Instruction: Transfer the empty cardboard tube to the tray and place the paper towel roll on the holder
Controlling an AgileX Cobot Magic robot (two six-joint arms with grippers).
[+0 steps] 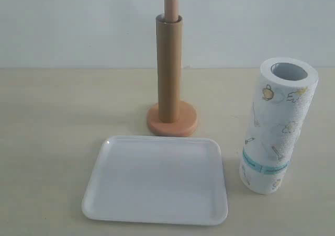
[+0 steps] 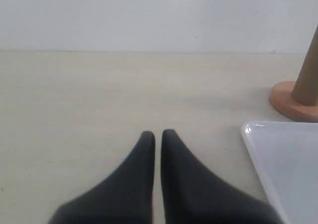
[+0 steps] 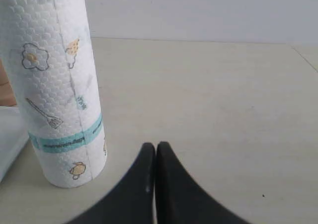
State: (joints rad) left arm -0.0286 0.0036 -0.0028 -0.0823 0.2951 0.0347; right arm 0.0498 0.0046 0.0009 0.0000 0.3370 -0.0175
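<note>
1. left gripper (image 2: 158, 133): the two black fingers are pinched together with only a thin slit between the tips. nothing is in them, and they hang over bare table (image 2: 74, 95).
2. right gripper (image 3: 155, 145): same deal, fingers pressed shut tip to tip, holding nothing.
3. the empty cardboard tube (image 1: 169, 68) isn't near either set of jaws. it stands upright, sleeved over the pole of the wooden holder (image 1: 171, 122), and the pole's rounded top pokes out above the tube's rim. from the left jaws it's ahead and off to the inner side, well apart from the tips. only the bottom bit of the tube and part of the round base show in that wrist view.
4. the white tray (image 1: 157, 215) lies flat with nothing on it, just in front of the holder base. one rounded corner sits beside the left jaws on the same inner side, close but not touching.
5. the paper towel roll (image 3: 54, 85) stands on end on the table, hollow core facing up. it's right by the right jaws, a little ahead and to the inner side, with a small gap between it and the fingers. an edge of the tray shows just past the roll.
6. so the tube isn't on the tray and the roll isn't on the holder.
</note>
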